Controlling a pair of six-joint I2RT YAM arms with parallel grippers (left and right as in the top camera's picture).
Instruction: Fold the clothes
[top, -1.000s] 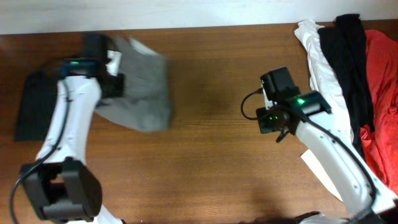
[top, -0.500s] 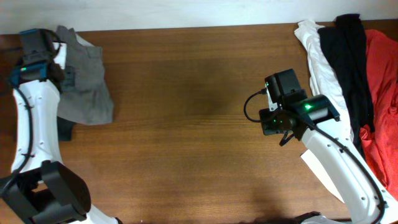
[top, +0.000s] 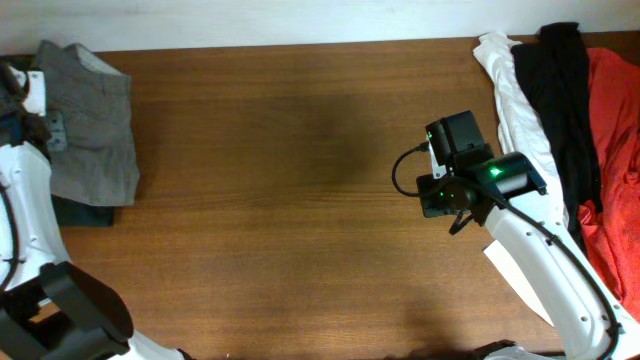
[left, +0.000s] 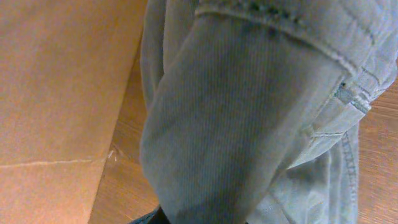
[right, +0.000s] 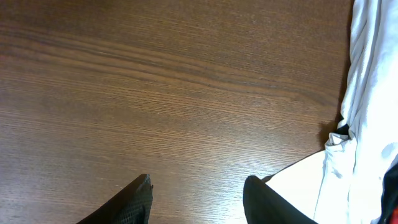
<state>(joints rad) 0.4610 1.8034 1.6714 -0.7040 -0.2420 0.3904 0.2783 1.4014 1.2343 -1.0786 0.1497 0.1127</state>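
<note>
While the right gripper (right: 198, 188) hangs over bare wood toward the right edge of the desk (top: 300, 200), its two fingers are apart and hold nothing. Farther back along the left edge, the left arm reaches toward the far-left corner. There the left gripper (top: 38, 108) holds the near-left side of the clothes (top: 90, 120). The left wrist view is filled with grey ribbed fabric, a stitched seam and a band edge. The fingers are clamped on the cloth.

The clothes hang from the left gripper over the far-left corner as a compact, roughly rectangular bundle, with a few ruffles along the far edge. The near edge overlaps a dark garment (top: 85, 212) that lies flat beneath. In the far-right corner, white (top: 510, 90), black (top: 565, 80) and red (top: 615, 150) garments lie loose and unfolded.

Judged from this, the folding of the grey piece looks nearly complete. What probably remains is releasing it and smoothing the ruffled far edge.
</note>
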